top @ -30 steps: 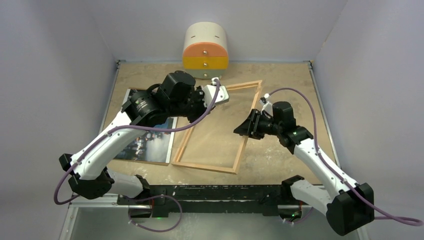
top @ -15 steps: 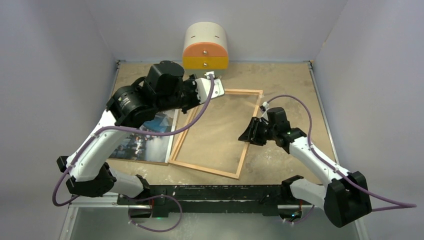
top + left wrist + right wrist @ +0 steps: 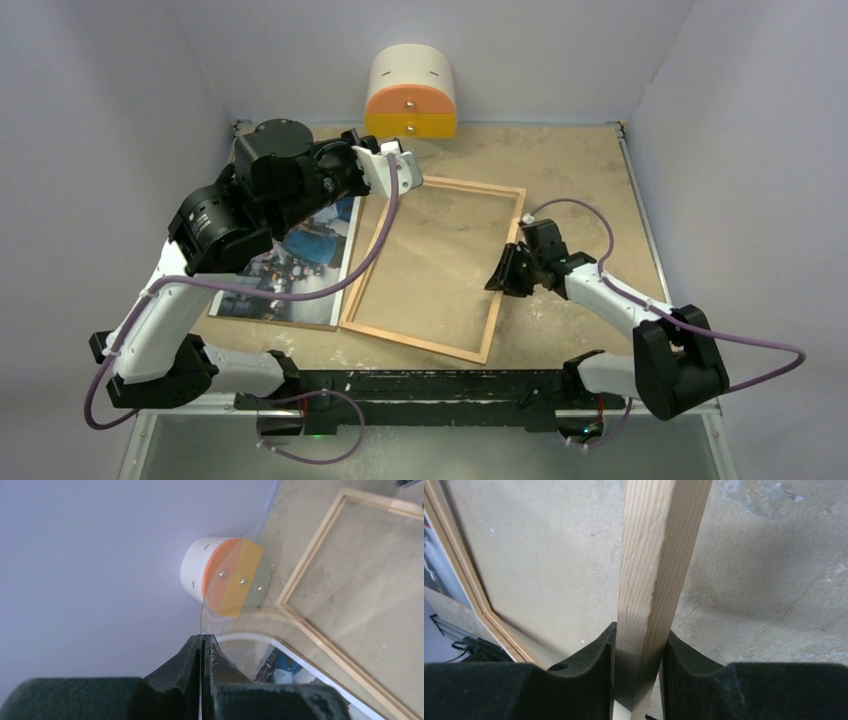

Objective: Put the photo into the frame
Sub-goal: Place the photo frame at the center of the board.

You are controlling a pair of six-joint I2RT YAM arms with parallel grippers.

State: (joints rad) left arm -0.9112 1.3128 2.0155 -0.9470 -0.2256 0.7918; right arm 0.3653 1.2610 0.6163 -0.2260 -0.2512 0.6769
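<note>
Early stage: photo (image 3: 300, 270) not yet in frame (image 3: 415, 340).
Photo lies flat on table (image 3: 570, 170) just left of frame. Left gripper (image 3: 202, 645) pinches clear pane (image 3: 235, 580), right gripper (image 3: 639, 650) clamps frame's right rail. Inserting photo is left.

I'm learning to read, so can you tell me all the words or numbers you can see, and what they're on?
No text can be read anywhere.
The photo: people in blue and dark tones; any print is too blurred to read.
The frame, the drawer cabinet and the clear pane: no writing shows.
</note>
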